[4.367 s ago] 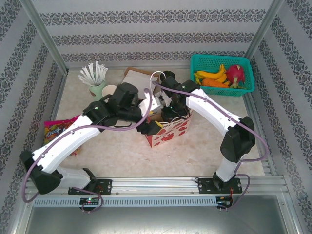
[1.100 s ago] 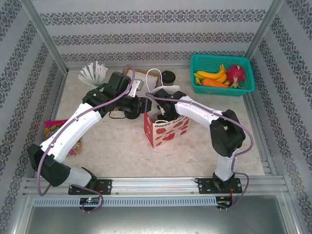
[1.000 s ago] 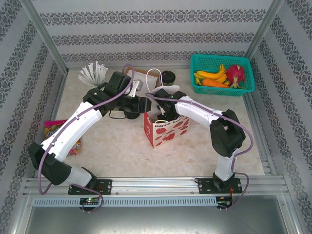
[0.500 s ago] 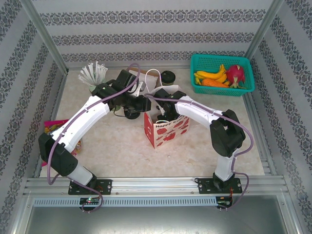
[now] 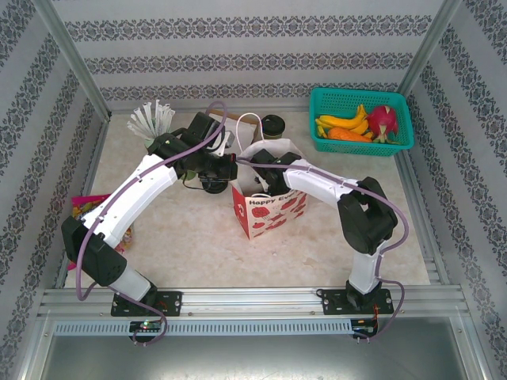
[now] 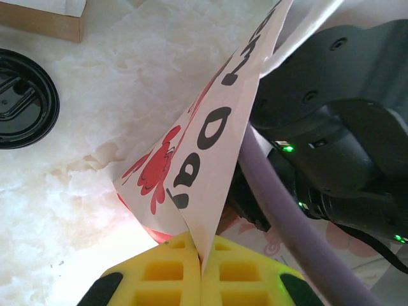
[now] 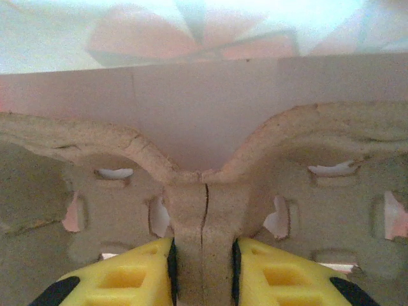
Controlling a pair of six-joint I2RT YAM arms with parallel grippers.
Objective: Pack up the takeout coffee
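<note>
Top camera looked down on table (image 5: 198, 245) from behind arms. Wrist cameras sat close against paper bag (image 5: 269, 212), shared overhead.

In the top view the paper bag (image 5: 269, 214) is hiding the right arm's tip. On the right wrist, the bottom edge is cropping the right gripper (image 7: 203, 258); we are not making out whether its fingers (image 7: 127, 280) are pressing the pulp carrier (image 7: 306, 210) ridge. The bag wall behind is blurring. On the left wrist, the left edge is cropping a black lid lying on the table.
</note>
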